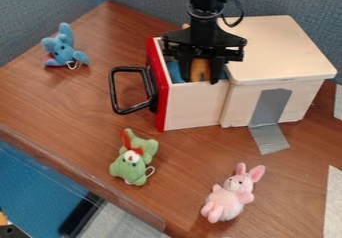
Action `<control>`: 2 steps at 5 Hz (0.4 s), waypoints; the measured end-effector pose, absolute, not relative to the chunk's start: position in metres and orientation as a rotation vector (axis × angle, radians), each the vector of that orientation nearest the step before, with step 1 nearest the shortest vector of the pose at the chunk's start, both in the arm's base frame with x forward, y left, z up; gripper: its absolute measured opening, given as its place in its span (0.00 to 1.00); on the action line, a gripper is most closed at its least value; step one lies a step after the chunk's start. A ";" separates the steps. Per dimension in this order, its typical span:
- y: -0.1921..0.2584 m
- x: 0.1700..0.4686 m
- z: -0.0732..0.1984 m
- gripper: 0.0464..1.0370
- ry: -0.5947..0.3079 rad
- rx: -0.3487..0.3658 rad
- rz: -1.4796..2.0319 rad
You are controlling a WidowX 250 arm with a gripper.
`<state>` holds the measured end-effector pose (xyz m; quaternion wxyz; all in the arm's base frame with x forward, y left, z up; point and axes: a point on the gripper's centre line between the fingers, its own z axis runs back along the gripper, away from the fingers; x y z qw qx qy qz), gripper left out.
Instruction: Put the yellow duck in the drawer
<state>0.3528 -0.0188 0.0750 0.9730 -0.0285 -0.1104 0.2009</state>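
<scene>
The gripper hangs low over the open drawer, its fingertips inside the drawer's top opening. Between its two fingers is an orange-yellow thing, which appears to be the duck; the fingers press on both its sides. Most of its shape is hidden by the gripper and the drawer's near wall. The drawer has a red front with a black handle and sticks out to the left of the wooden box. Something blue lies in the drawer beside the gripper.
A blue elephant toy lies at the upper left. On the table in front of the drawer are a green toy and, farther right, a pink bunny. Grey tape fixes the box to the table.
</scene>
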 end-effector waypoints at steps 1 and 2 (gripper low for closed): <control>-0.011 0.355 0.075 0.89 -0.235 -0.075 0.427; -0.010 0.351 0.076 0.97 -0.215 -0.059 0.425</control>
